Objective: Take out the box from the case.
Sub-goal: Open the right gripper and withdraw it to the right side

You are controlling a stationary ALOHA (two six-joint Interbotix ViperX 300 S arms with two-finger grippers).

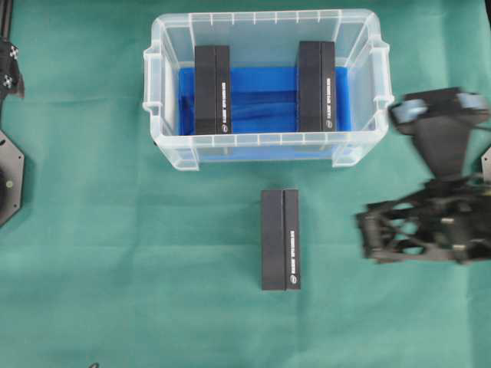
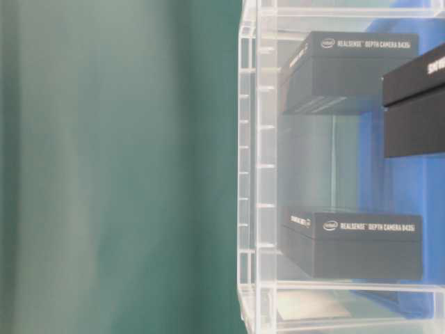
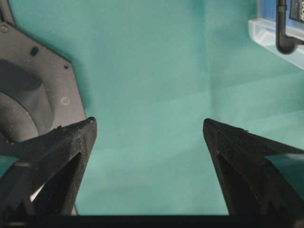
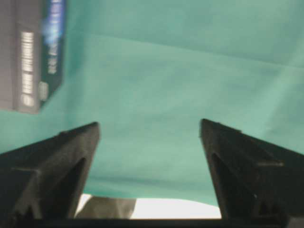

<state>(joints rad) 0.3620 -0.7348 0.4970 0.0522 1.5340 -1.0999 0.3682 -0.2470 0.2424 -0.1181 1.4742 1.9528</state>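
Right gripper (image 4: 149,130): jaws spread wide, nothing between them, only green cloth (image 1: 115,268) below. In the overhead view it sits blurred at the right edge of the table, well apart from the case. Left gripper (image 3: 149,126): jaws also wide and empty, hanging over bare cloth beside its own base plate (image 3: 28,95); a corner of the case rim shows at the top right of its view.

One black box (image 1: 279,239) lies flat on the cloth in front of the case, outside it, label strip along its right side. Its end shows at the upper left of the right wrist view.

Case (image 1: 368,54): clear plastic bin, rimmed, blue lining on the floor. Two more black boxes remain inside, a left box (image 1: 212,90) and a right box (image 1: 316,86), lying parallel, well apart, blue floor between them. The table-level view shows both through the wall, printed as depth camera packaging.

Risks, as judgement:
- Walls are tall and each box lies near a side wall; a wide claw coming down could catch the rim or wall and shove the light bin across the cloth.
- Boxes are smooth card; an off-centre pinch could let one tilt and slip back in.
- The box already out lies on the near approach; a low sweep from the right arm could knock it.
- The cloth may wrinkle if the bin drags.
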